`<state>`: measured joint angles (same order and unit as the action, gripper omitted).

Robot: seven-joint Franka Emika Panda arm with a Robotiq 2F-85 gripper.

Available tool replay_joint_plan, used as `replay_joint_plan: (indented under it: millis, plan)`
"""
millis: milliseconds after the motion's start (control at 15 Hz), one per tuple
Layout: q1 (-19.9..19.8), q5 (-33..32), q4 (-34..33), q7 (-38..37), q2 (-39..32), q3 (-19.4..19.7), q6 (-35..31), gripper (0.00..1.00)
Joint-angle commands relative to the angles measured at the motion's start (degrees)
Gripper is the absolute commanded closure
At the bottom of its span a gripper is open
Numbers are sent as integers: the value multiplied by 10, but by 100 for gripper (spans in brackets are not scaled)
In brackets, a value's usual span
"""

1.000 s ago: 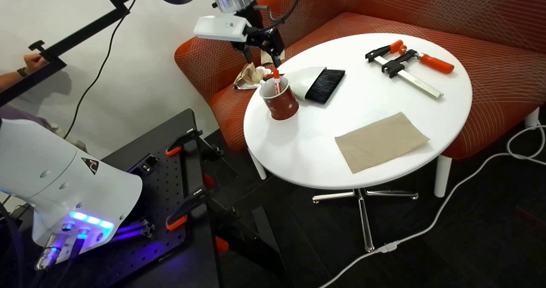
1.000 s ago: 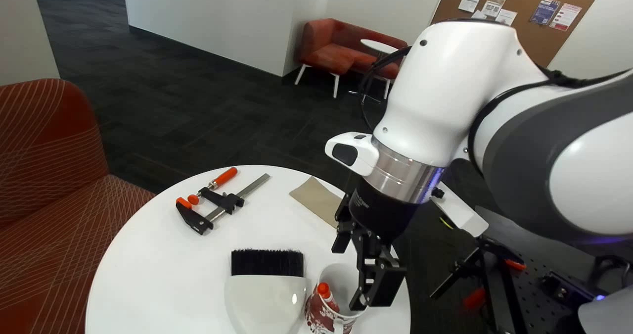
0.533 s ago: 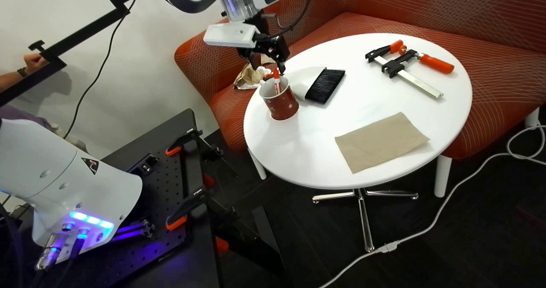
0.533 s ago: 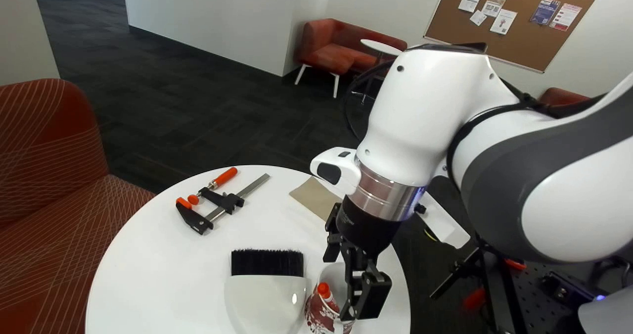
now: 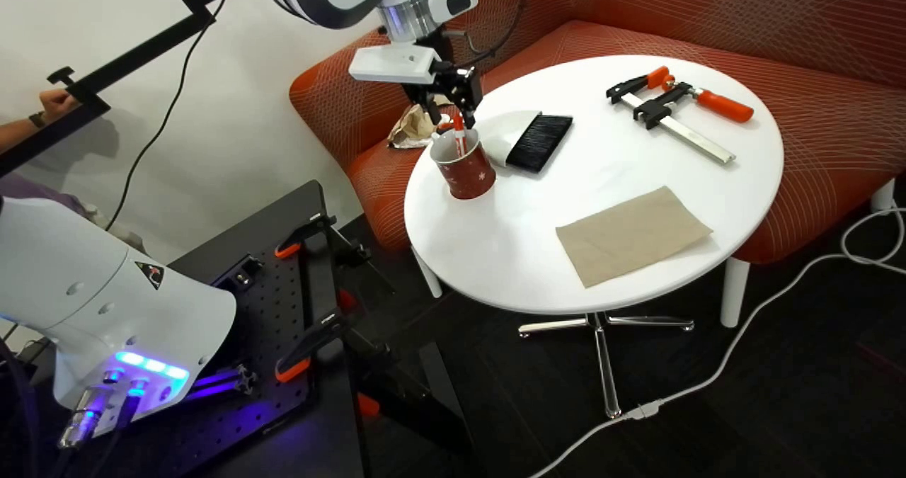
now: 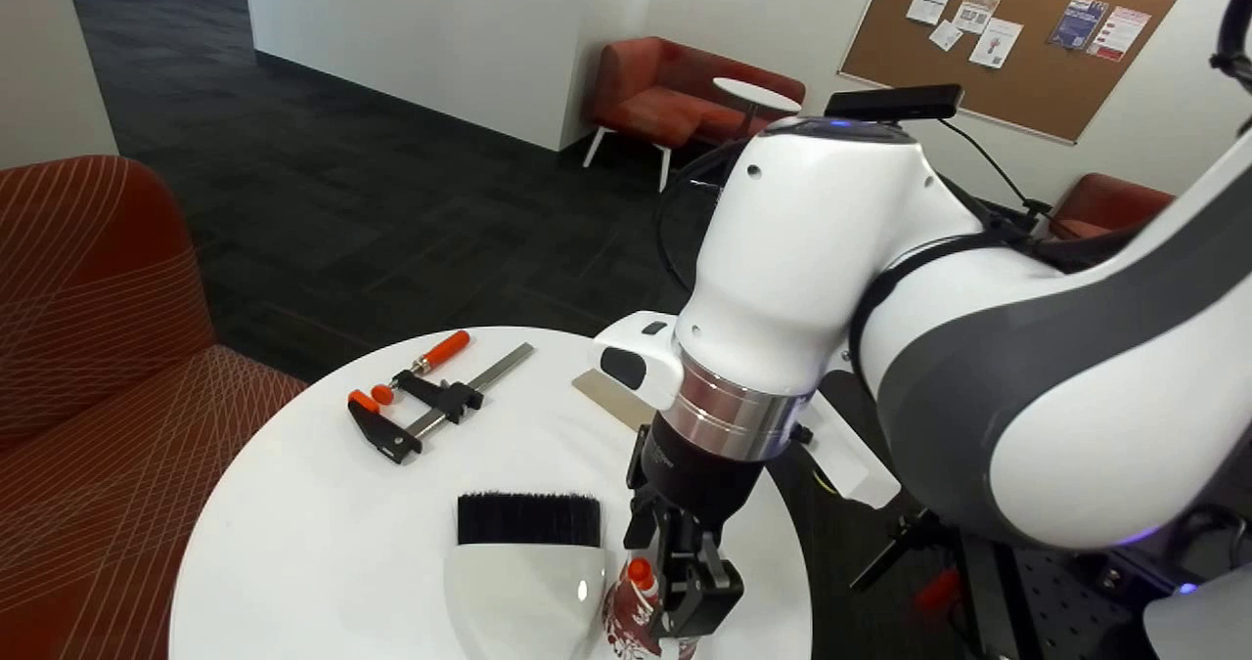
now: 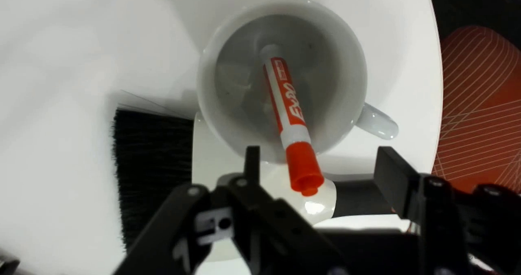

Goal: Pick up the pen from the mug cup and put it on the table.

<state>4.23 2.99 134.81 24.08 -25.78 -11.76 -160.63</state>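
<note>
The red-and-white pen [image 5: 459, 138] stands tilted in the mug cup [image 5: 471, 177], its red cap above the rim. Both also show in an exterior view, the pen cap [image 6: 641, 574] beside my fingers and the dark-red mug [image 6: 631, 626] partly hidden by them. In the wrist view the pen [image 7: 286, 100] leans across the white inside of the mug [image 7: 354, 75], cap toward my jaws. My gripper [image 5: 451, 119] is just above the mug. In the wrist view the gripper [image 7: 317, 161] is open, its fingers on either side of the cap, not touching it. The mug stands on the white round table [image 5: 524, 237].
A white dustpan-like brush with black bristles [image 5: 541, 143] lies right beside the mug, and its bristles [image 7: 152, 165] show in the wrist view. A bar clamp and a brown paper sheet [image 5: 633, 236] lie on the table. A crumpled wrapper [image 5: 413, 127] is behind, on the red sofa.
My gripper has moved down and over toward the pen and mug, rightward in an exterior view and leftward in an exterior view. The pen and mug have not moved.
</note>
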Motion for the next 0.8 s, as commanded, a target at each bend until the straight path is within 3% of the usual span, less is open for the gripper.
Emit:
replay_joint_plan:
  millis: [0,267,400,733]
  plan:
    - [-5,-17,-12,-25,-13,-9,-12,57]
    - [-2,-21,-11,-29,-10,-9,-14,88]
    - [1,-22,-5,-36,-1,-8,-15,100]
    - [11,-23,15,-78,36,1,-19,95]
